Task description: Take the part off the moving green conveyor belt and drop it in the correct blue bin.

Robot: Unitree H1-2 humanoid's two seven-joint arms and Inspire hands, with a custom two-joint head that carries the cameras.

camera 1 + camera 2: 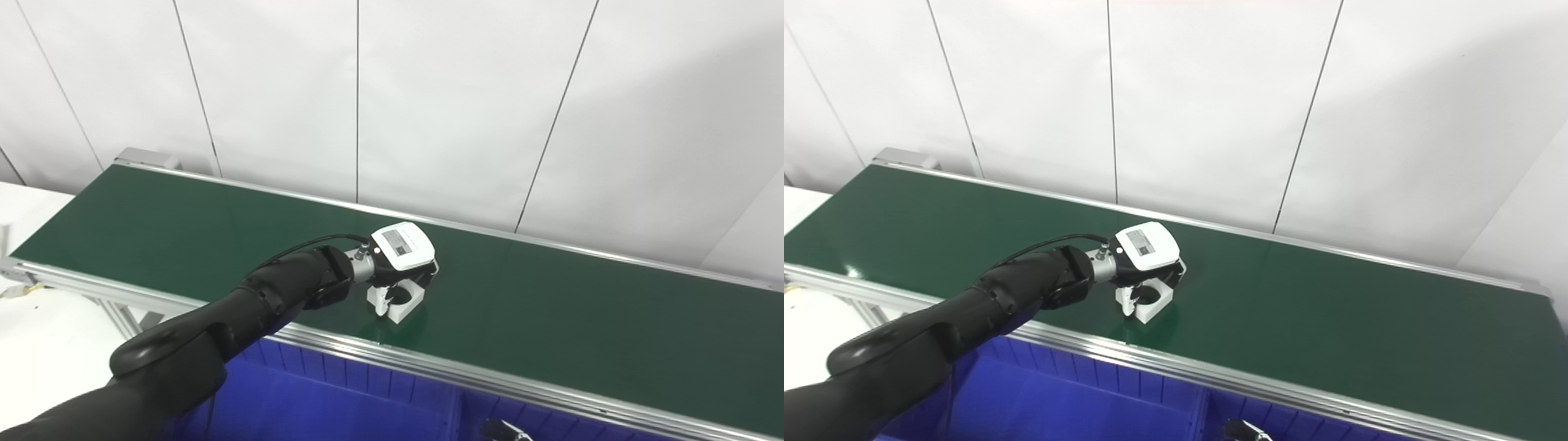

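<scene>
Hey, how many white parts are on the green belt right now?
1. The white part sits near the belt's front edge, under the left hand. Nothing else shows on the belt, though the hand could hide something small.

Part (401,301): small white block w/ a round hole through it, sitting on the green conveyor belt (551,294) near its front edge, roughly mid-length. My left hand (401,251) is right over it, white back plate up, fingers curled down around the part's top; can't tell if they're clamped tight yet. Part's base looks to be touching the belt. Blue bins (343,398) sit just below the belt's front rail, the nearest one directly under the part's spot.
</scene>
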